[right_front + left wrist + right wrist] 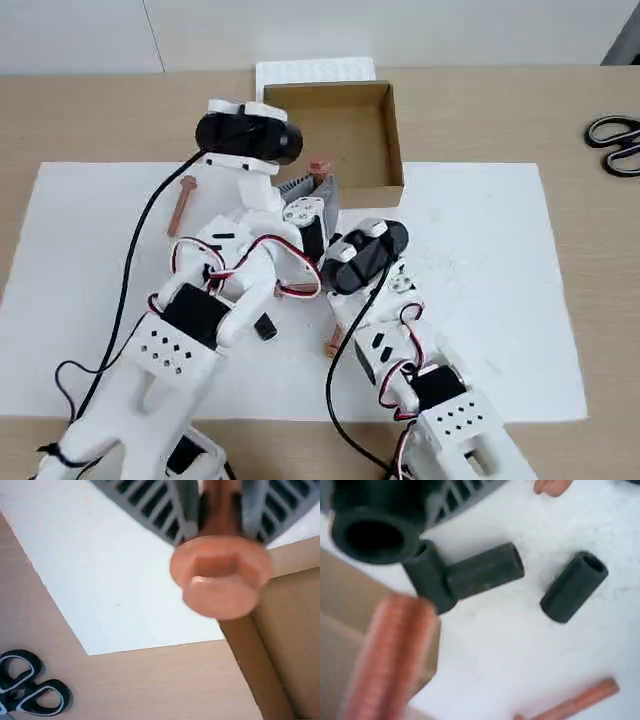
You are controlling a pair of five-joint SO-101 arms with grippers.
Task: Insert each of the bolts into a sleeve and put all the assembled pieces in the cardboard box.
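Two white plastic arms [150, 350], black servo motors [245, 135], black cables [130, 270], red-and-white wires [300, 288], grey slatted left gripper [316, 190]

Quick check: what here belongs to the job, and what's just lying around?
Job: gripped bolt, gripped sleeve, loose bolts, loose sleeves, cardboard box.
Lying about: scissors, paper sheet.

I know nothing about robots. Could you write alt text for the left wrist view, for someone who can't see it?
A grey robot hand grips a salmon-coloured bolt, its flanged hex head close to the camera. Beneath are white paper on a wooden table, a corner of the box beside the bolt, and black scissors farther off.
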